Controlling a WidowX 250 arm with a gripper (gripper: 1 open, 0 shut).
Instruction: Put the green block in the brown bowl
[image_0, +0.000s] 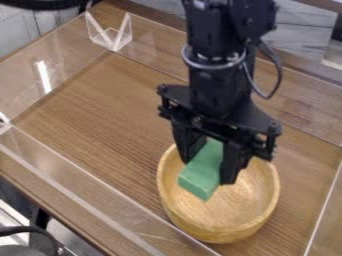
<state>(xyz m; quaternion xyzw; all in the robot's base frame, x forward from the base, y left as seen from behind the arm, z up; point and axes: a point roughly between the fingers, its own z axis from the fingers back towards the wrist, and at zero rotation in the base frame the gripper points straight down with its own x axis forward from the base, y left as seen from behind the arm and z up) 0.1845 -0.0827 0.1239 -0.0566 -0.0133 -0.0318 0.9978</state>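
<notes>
The green block (202, 176) hangs tilted, pinched between the black fingers of my gripper (214, 160), which is shut on its upper end. It is held over the inside of the brown bowl (254, 215), a wide round wooden bowl at the lower right of the table. The block's lower end sits just above the bowl's near-left rim area; whether it touches the wood I cannot tell. The black arm rises straight up from the gripper and hides the bowl's far rim.
The bowl stands on a wood-grain table (94, 110) enclosed by clear acrylic walls. A clear plastic stand (110, 32) sits at the back left. The table's front edge (80, 190) runs diagonally at the lower left.
</notes>
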